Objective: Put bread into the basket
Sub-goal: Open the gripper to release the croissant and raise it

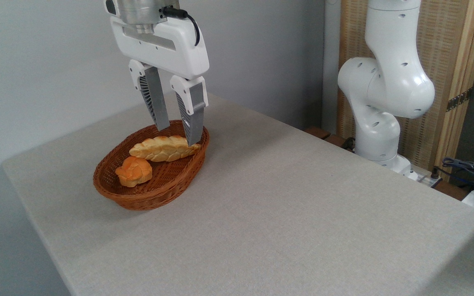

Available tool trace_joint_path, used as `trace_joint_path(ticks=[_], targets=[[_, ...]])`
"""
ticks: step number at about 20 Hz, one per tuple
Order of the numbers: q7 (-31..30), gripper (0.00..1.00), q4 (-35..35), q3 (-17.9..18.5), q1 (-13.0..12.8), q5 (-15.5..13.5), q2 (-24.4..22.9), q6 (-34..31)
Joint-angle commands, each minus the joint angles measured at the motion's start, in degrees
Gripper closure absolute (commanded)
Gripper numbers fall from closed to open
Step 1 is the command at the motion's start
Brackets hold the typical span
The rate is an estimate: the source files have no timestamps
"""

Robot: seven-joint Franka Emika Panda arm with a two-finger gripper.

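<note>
I see the bread (164, 148) golden-yellow, glossy, braided with paler stripes. Bun (134, 171) beside it is deeper orange, knotted. Basket (179, 181) reddish-brown woven wicker. Gripper (178, 131) has a white body and grey metallic fingers (157, 105) with ribbed black sides. Arm (385, 86) glossy white with small dark holes. Surface (286, 205) light grey-beige, fine fabric weave. Wall (35, 61) pale blue-grey. Screen (447, 61) tan, slatted.
</note>
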Motion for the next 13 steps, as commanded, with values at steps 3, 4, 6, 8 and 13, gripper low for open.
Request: trace_joint_path(ticks=[3,4,6,8,13], targets=[[2.53,0.0,-0.93,-0.26,1.47,-0.87,-0.92,-0.9],[2.71,0.0,-1.02,-0.26,1.47,-0.96,-0.92,-0.9],[3.15,0.0,-1.02,-0.35,1.56,-0.96,-0.83,-0.98],[3.24,0.0,-0.93,-0.35,1.91,-0.96,-0.83,-0.98],[3.42,0.0,-0.93,-0.35,2.26,-0.87,-0.92,-1.07]])
